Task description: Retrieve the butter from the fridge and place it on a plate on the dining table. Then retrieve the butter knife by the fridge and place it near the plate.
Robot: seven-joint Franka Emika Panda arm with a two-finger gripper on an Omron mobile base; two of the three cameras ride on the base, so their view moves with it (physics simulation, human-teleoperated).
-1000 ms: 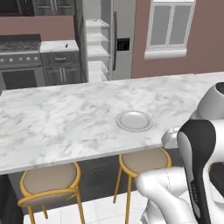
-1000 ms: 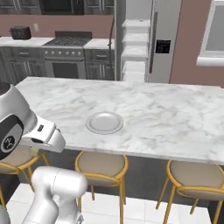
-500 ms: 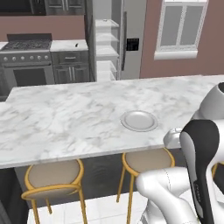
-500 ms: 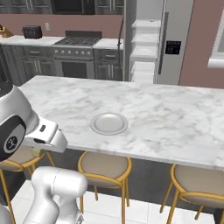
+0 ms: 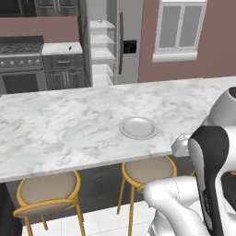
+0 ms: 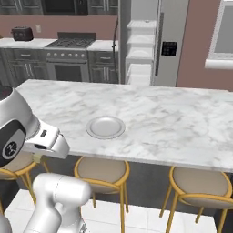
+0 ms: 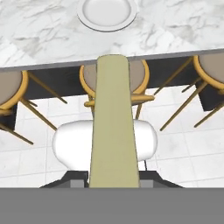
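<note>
Gripping the butter [image 7: 113, 127], the claw [image 7: 113, 183] held the pale yellow-green stick so that it ran up the middle of the hand view, its far end reaching toward the edge of the dining table [image 7: 39, 39] and the plate [image 7: 106, 12] beyond. That same view looked down on tan stools [image 7: 114, 78] with golden frames and a tiled floor. From the left base view the plate [image 5: 138, 127] lay bare on the marble dining table [image 5: 60, 129], near its front edge, and the fridge [image 5: 117, 41] stood behind with a door open on white shelves; a small dark object, too small to identify, lay on the counter [image 5: 61, 47] beside the stove [image 5: 20, 64]. From the right base view the plate [image 6: 105, 127], the fridge [image 6: 152, 41] and a toaster [image 6: 21, 33] at far left showed. No writing could be read anywhere.
</note>
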